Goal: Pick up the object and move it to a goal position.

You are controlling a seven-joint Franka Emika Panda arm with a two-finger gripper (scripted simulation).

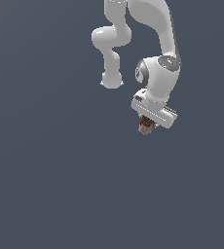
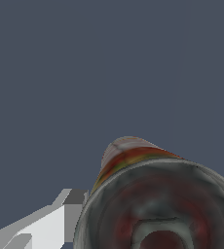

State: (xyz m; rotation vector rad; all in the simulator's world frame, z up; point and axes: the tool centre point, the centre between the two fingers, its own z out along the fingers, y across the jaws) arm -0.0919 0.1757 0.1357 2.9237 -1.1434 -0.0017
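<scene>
Under the arm, gripper (image 1: 146,125) clamps the object (image 1: 145,128).

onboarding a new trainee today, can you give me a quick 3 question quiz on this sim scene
1. True or false: the small can lies on the ground, well away from the tool.
2. Multiple choice: in the exterior view, where does the can show against the white hand of the arm? A) just under it B) above it C) far off to the exterior view's left
3. Short answer: in the wrist view, what fills most of the foreground beside the one white finger?

Key
1. False: it sits at the tool's tip, off any surface.
2. A
3. The can's round grey and red end, seen very close.
</scene>
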